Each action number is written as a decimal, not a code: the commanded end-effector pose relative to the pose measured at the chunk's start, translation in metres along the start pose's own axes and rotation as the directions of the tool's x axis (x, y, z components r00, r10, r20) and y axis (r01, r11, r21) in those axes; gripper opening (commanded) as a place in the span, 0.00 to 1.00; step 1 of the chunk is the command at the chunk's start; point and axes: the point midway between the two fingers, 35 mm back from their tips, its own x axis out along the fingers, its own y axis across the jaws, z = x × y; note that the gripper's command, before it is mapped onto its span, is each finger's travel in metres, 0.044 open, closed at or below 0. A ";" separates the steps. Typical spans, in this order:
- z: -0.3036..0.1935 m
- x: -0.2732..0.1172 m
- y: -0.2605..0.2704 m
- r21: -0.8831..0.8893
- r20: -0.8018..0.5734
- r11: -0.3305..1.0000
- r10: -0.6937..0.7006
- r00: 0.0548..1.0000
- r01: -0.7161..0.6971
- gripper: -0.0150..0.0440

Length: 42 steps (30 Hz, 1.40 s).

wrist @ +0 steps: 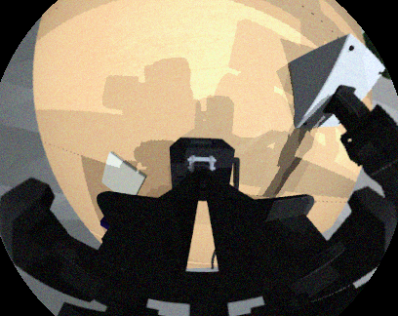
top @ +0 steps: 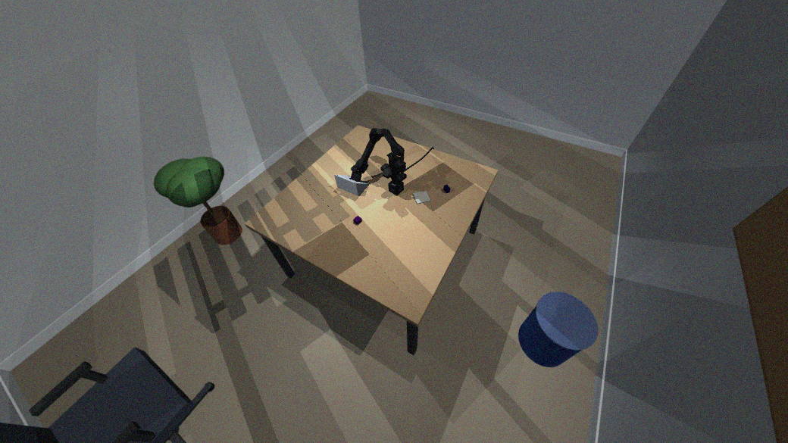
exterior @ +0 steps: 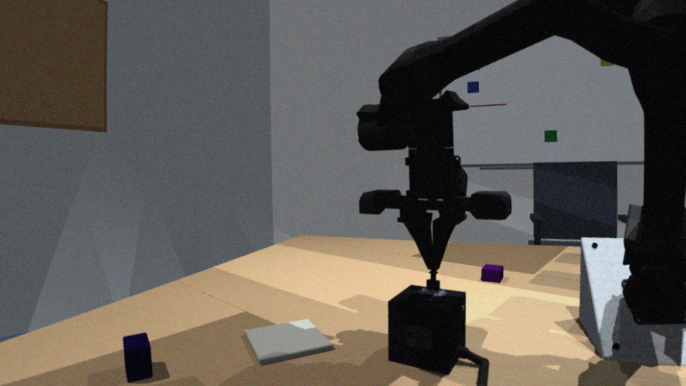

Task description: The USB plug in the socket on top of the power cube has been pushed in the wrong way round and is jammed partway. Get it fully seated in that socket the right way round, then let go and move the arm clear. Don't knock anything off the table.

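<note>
The black power cube [exterior: 425,331] [top: 395,188] [wrist: 179,158] stands upright on the table, its socket on top with a pale metallic surround [wrist: 212,160]. The small black USB plug [exterior: 433,284] is upright in the socket, its body very close to the cube's top face; hardly any metal shows between them. Whether a small gap is left, and which way round the plug is, I cannot tell. My gripper [exterior: 433,267] [wrist: 202,174] points straight down above the cube and is shut on the plug's narrow upper end. The fingers hide part of the plug in the wrist view.
A pale flat slab [exterior: 288,341] [top: 421,197] [wrist: 122,176] and a dark blue block [exterior: 137,357] [top: 446,188] lie to one side of the cube. A purple block [exterior: 492,273] [top: 357,219] is farther off. A white angled panel [exterior: 599,286] [top: 349,184] [wrist: 354,80] stands by the arm's base. A cable [exterior: 475,357] leaves the cube's side.
</note>
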 end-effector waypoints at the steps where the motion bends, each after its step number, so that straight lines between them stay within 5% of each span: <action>1: -0.001 0.001 0.000 0.004 -0.004 1.000 0.001 1.000 -0.001 0.25; 42: -0.001 0.005 0.000 0.004 -0.004 1.000 0.001 1.000 -0.001 0.25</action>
